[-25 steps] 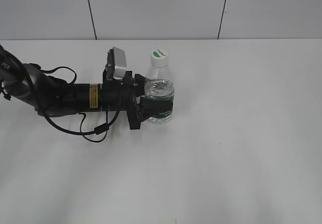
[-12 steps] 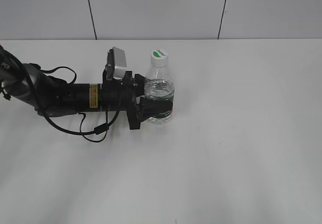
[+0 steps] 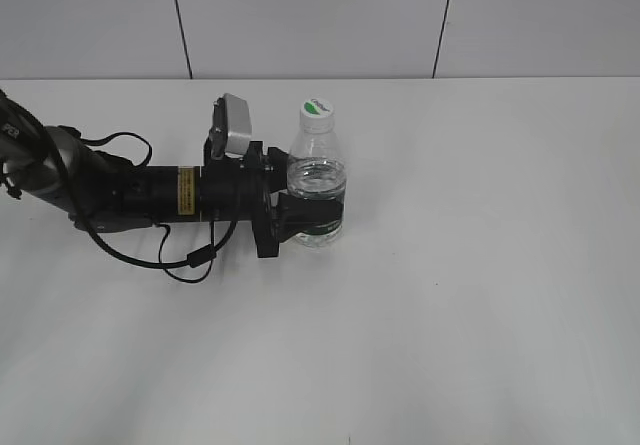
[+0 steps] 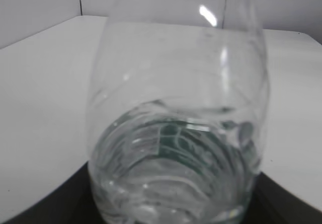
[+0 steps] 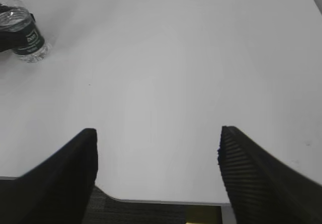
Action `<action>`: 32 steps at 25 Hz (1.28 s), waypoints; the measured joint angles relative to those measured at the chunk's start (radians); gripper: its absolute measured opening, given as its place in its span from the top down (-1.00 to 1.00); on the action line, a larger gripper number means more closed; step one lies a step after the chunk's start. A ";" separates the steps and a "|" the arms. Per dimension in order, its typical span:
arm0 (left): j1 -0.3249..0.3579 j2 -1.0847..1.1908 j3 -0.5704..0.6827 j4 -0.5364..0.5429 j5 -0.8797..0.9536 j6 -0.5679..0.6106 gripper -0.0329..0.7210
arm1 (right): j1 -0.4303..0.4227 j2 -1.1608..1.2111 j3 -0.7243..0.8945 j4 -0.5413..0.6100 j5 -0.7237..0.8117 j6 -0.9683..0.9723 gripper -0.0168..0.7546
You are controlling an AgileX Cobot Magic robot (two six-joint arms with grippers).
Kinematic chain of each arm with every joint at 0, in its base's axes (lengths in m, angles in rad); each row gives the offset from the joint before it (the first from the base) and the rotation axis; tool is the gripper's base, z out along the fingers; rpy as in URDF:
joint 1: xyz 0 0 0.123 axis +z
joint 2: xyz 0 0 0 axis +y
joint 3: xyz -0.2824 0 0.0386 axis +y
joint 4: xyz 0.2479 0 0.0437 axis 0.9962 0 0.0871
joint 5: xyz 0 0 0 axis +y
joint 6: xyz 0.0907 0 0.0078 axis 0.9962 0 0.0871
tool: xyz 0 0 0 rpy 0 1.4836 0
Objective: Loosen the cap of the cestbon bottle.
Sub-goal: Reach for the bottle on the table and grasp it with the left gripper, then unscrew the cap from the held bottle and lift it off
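The cestbon bottle (image 3: pixel 318 180) stands upright on the white table, clear with a dark green label band low down. Its white cap (image 3: pixel 317 113) with a green mark sits on the neck. My left gripper (image 3: pixel 312 215) reaches in from the left and is shut on the bottle's lower body. In the left wrist view the bottle (image 4: pixel 176 133) fills the frame between the dark jaws; the cap is out of that view. My right gripper (image 5: pixel 157 148) is open and empty, above the table's near edge, out of the exterior view. The bottle (image 5: pixel 22 30) shows far off at its upper left.
The white table (image 3: pixel 480 265) ends at a grey panelled wall (image 3: pixel 320 15) behind. The left arm and its loose black cable (image 3: pixel 185 260) lie across the table's left side. The table's front edge (image 5: pixel 161 201) runs under the right gripper.
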 joint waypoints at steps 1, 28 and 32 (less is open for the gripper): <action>0.000 0.000 0.000 0.000 0.000 0.000 -0.18 | 0.000 0.000 0.000 0.009 -0.001 0.000 -0.52; 0.001 0.000 -0.001 0.008 -0.003 0.000 -0.17 | 0.000 1.001 -0.523 -0.048 0.115 0.004 -0.24; 0.002 0.000 -0.001 0.011 -0.003 0.000 -0.17 | 0.000 1.182 -0.688 -0.042 0.118 -0.019 -0.21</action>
